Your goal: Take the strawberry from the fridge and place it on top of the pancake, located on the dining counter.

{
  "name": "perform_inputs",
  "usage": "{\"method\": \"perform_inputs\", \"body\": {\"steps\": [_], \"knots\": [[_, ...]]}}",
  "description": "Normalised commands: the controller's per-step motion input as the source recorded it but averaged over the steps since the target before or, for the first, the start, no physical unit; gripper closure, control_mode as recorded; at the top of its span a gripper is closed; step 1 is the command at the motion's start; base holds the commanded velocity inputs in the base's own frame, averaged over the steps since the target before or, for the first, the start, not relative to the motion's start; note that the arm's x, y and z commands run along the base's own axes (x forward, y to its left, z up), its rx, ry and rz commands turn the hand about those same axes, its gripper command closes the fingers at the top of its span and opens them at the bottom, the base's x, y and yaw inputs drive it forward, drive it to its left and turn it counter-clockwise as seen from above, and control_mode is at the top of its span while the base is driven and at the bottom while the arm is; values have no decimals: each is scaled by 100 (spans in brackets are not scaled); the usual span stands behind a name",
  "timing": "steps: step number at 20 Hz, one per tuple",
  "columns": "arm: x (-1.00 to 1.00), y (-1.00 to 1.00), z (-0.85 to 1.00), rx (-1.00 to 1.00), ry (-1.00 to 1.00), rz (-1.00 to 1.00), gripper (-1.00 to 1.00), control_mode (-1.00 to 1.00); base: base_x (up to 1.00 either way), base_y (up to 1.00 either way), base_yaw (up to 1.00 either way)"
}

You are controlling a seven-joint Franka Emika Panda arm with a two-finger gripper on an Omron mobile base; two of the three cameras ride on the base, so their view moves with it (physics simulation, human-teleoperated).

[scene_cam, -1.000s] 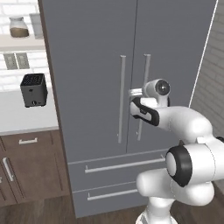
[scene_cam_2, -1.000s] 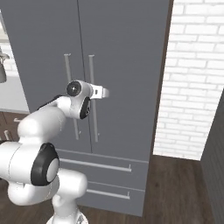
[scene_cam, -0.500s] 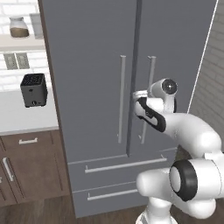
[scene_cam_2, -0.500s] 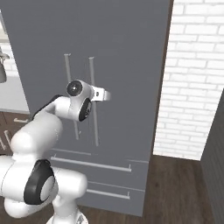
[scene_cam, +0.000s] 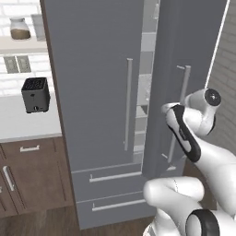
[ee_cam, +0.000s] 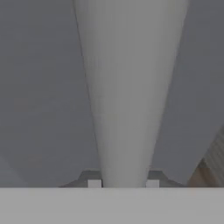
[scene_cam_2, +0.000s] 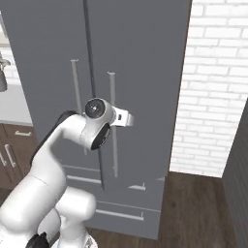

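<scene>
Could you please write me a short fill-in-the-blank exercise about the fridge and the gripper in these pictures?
1. The gripper is shut on the fridge's right door ____.
2. The right door stands slightly ____.
3. On the counter left of the fridge sits a black ____.

Missing words: handle; open; toaster

A narrow gap is showing between the tall matte grey fridge's (scene_cam: 97, 110) left door and its right door (scene_cam: 184, 46), which is standing ajar. The right door's thin vertical bar handle (ee_cam: 127, 87) is sitting between the hand's (ee_cam: 123, 183) fingertips, blocking the way straight ahead.
</scene>
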Motion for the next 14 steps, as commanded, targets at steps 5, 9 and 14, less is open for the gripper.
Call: {"method": "perform_inputs", "body": {"steps": [5,9,14], "knots": [[-69,-55,24,5,6,0,100,-100,0,0,0],[-26,-10,0,1,2,0,-100,-100,0,0,0],[-84,-2,6,0,-13,0,-100,-100,0,0,0]]}}
